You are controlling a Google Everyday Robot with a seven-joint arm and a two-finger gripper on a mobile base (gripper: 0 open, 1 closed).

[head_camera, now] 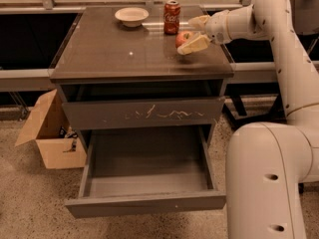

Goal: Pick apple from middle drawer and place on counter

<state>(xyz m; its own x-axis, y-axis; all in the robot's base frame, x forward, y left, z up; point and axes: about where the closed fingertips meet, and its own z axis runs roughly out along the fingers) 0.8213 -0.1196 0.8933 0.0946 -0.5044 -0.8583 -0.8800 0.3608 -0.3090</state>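
Observation:
The small red apple point(183, 37) rests on the glossy counter point(114, 51) near its right edge, just in front of a red Coca-Cola can. My gripper point(186, 36) reaches in from the right at counter height. Its fingers are spread open, one above and behind the apple and one along its front right side. The apple shows between them, sitting on the surface. Below, the middle drawer point(147, 203) is pulled out and its inside holds nothing.
The red Coca-Cola can point(172, 17) and a white bowl point(131, 16) stand at the back of the counter. The closed drawer front with white scratch marks point(144, 114) is above the open drawer. A cardboard box point(47, 133) sits on the floor at left. My arm's white body fills the right side.

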